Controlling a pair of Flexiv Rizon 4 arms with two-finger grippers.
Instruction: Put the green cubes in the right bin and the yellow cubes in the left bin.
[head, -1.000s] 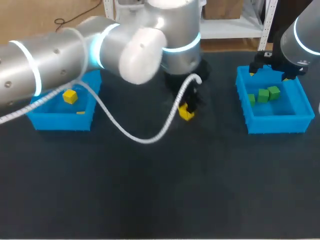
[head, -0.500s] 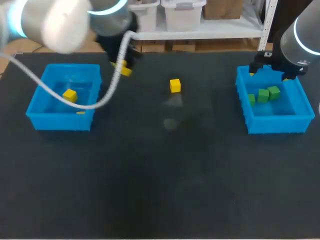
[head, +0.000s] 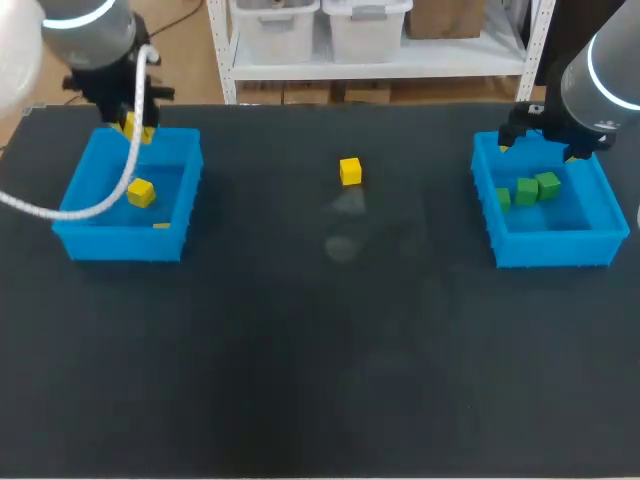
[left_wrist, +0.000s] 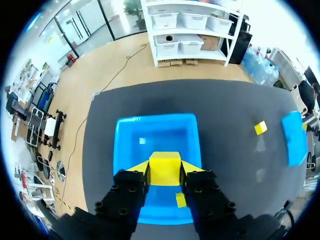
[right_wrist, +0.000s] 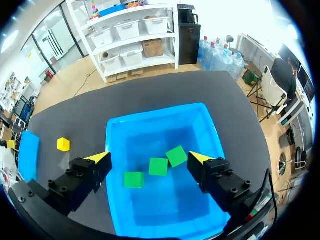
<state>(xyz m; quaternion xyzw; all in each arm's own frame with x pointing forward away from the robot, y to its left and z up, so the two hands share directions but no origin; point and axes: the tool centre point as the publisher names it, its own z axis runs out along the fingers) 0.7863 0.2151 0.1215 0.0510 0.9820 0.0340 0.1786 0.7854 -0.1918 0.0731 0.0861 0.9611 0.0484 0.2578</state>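
My left gripper (head: 133, 128) is shut on a yellow cube (left_wrist: 164, 168) and hangs above the far edge of the left blue bin (head: 120, 242). Another yellow cube (head: 141, 192) lies inside that bin, seen below the fingers as the yellow cube (left_wrist: 180, 200). A third yellow cube (head: 349, 171) sits on the black table near the middle. My right gripper (head: 540, 140) stands open over the far end of the right blue bin (head: 550, 250). Three green cubes (right_wrist: 158, 166) lie in the right bin (right_wrist: 120, 140) beneath its fingers.
The table is a black mat. From the right wrist, the loose yellow cube (right_wrist: 63, 144) and the left bin (right_wrist: 27, 155) show far off beside the gripper. A small yellow piece (head: 160, 226) lies by the left bin's near wall.
My left arm has swung from the table's middle to the left bin, carrying the yellow cube. That uncovered the loose yellow cube on the table. The right arm has kept still.
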